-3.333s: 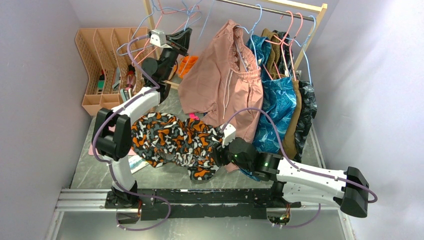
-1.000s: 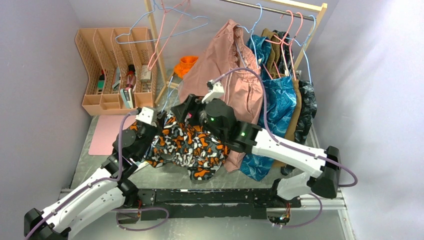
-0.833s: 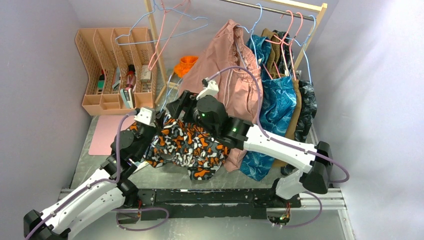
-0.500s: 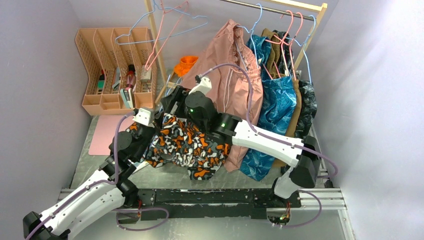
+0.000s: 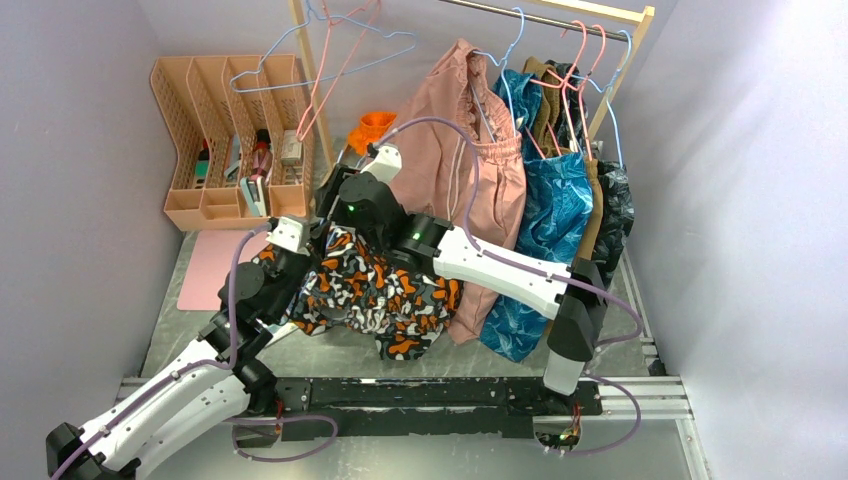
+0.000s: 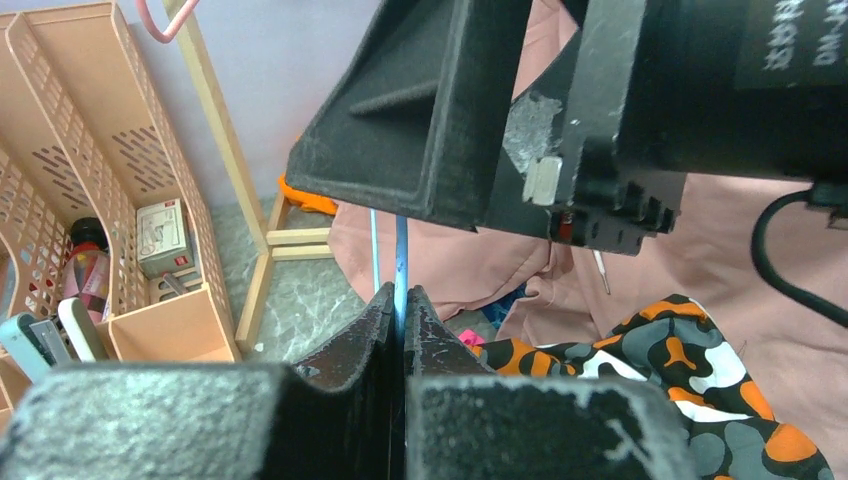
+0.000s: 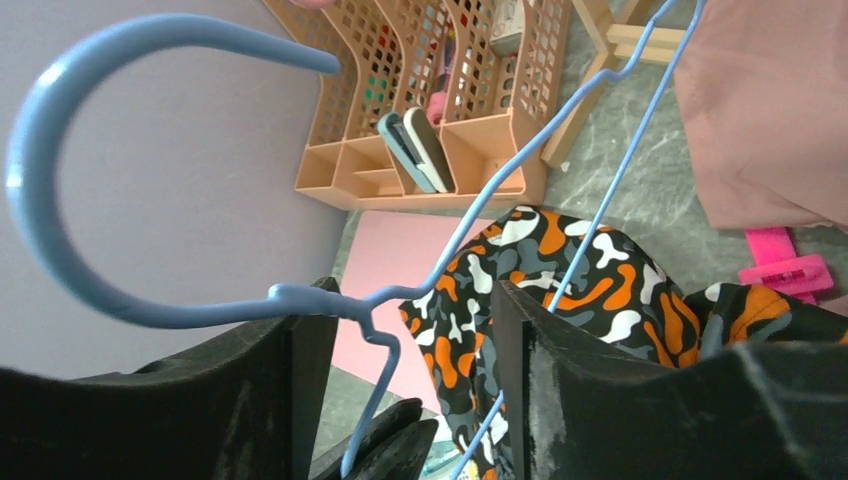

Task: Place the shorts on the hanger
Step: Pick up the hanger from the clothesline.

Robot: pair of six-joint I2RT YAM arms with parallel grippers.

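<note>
Evidently the task is at an early stage: the shorts [image 5: 385,295] lie crumpled on the counter [image 5: 330,350], and no part of them is threaded over or draped on the hanger [image 7: 22,160]. The step already done is securing the hanger. The left pincer [image 6: 400,305] is closed tight on one thin blue wire of the frame, which rises out of its jaws toward the right pincer [image 7: 400,300]. That pincer stands wide, its two fingers straddling the twisted neck beside the hook; the wire passes between them unclamped, close to one finger. The shorts lie below and beyond both pincers, near the right one but apart from it. By judgement, what is left is to grip the fabric, pass it over the hanger's bar, and release.
</note>
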